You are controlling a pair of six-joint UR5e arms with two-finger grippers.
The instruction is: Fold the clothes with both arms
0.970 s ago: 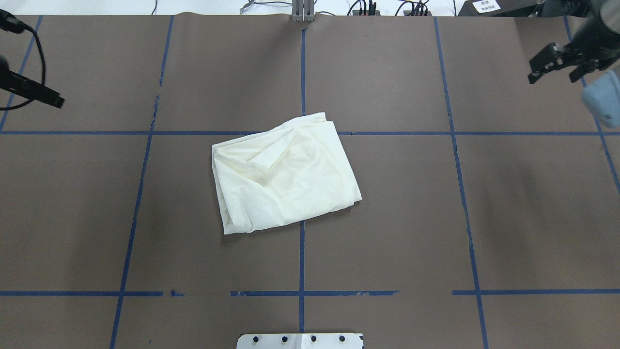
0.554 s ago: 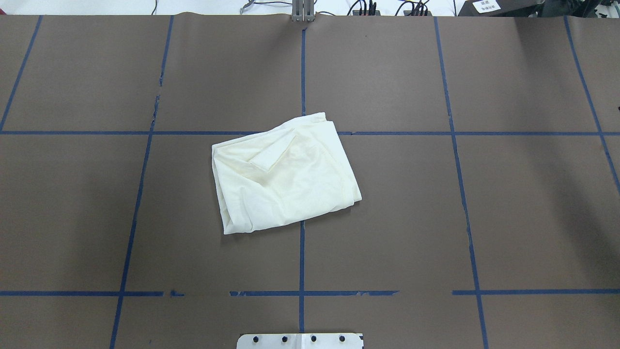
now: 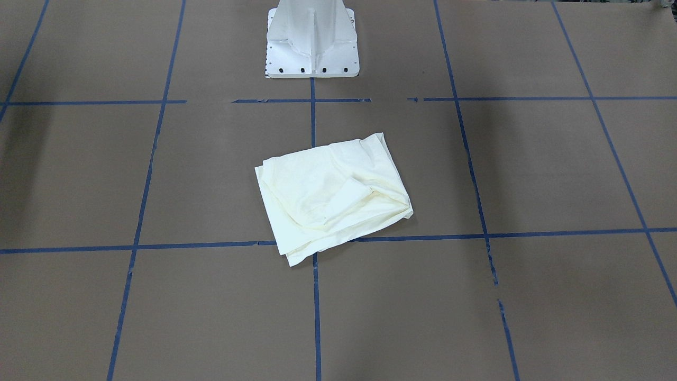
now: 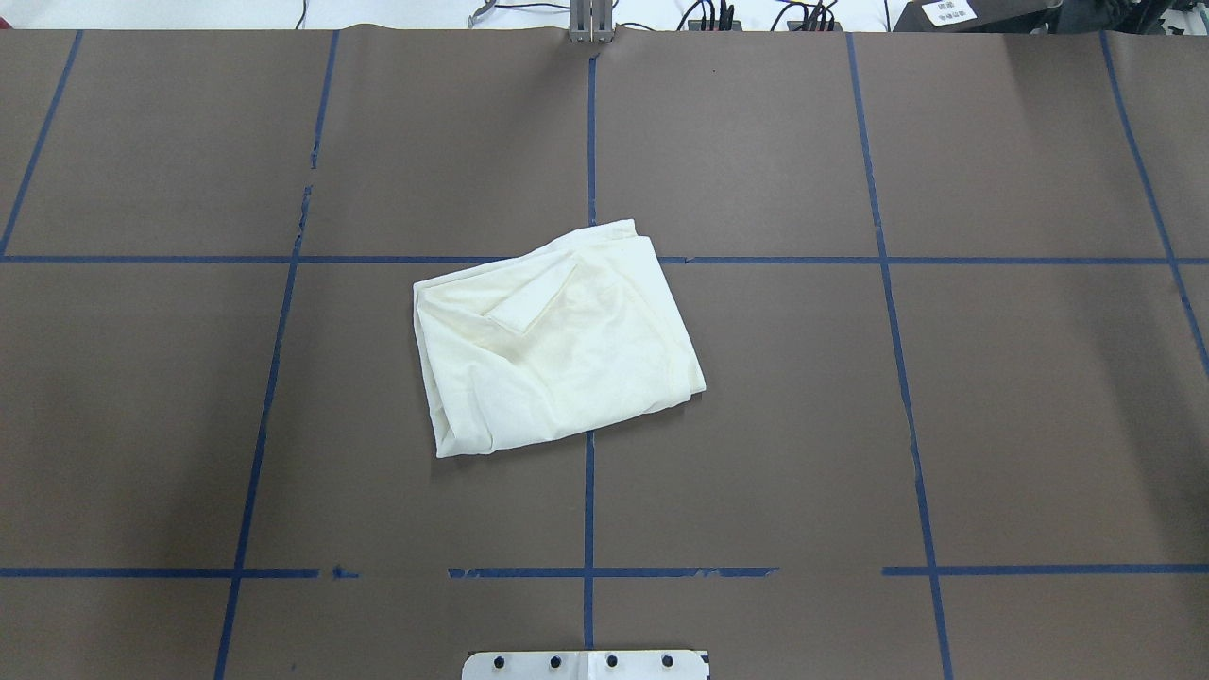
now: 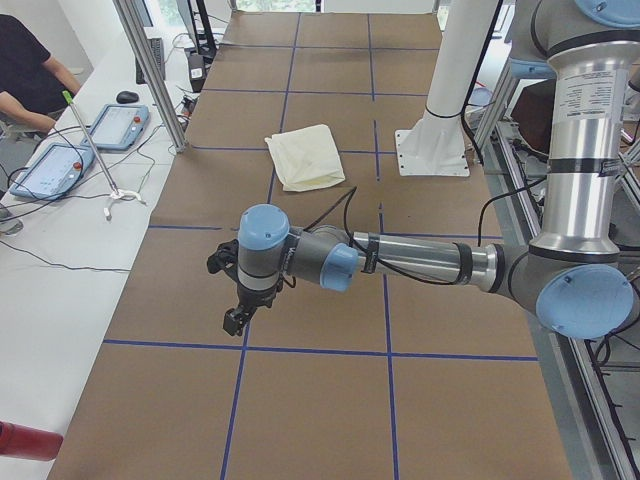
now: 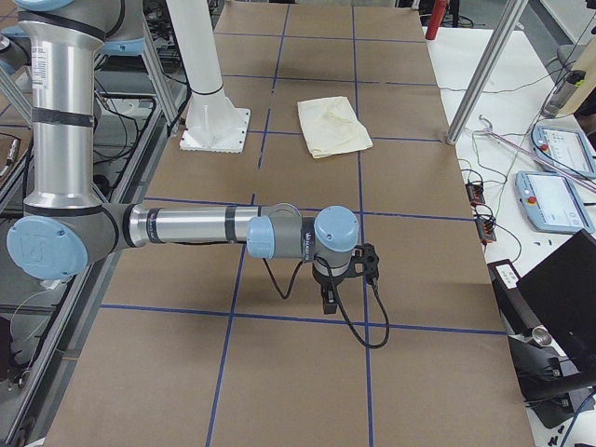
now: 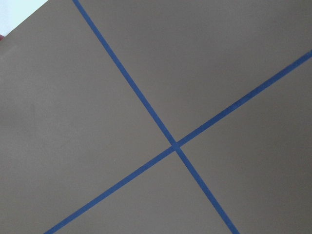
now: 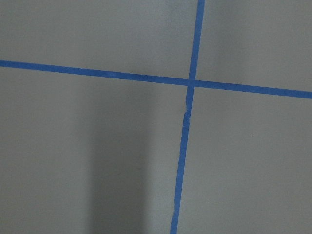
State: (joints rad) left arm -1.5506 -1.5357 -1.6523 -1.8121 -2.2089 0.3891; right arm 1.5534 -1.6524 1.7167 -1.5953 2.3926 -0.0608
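Overhead exterior has the shirt (image 4: 557,340) lying near the middle of the table (image 4: 945,397). It is folded into a rough, slightly skewed rectangle, plain cream side up, with no print showing. A small flap of cloth lies turned over on its far left part. The bundle covers a crossing of the blue tape lines (image 4: 888,259) that mark the brown table cover. It sits in front of my white pedestal (image 4: 586,664), a little apart from it.

From the table's end on my left, my left arm (image 5: 420,262) reaches out low and nearly level over the table. My left gripper (image 5: 236,318) points down above the brown cover, just beside a tape line and well apart from the shirt. Its fingers are spread. A person (image 5: 25,65) sits at the white side bench.

From the other end, my right arm (image 6: 186,225) is stretched out the same way. My right gripper (image 6: 329,302) hangs downward over the cover near a tape line, far from the shirt. I cannot tell from that view whether its fingers are spread or closed.

Both wrist cameras look at bare brown cover with a tape crossing.
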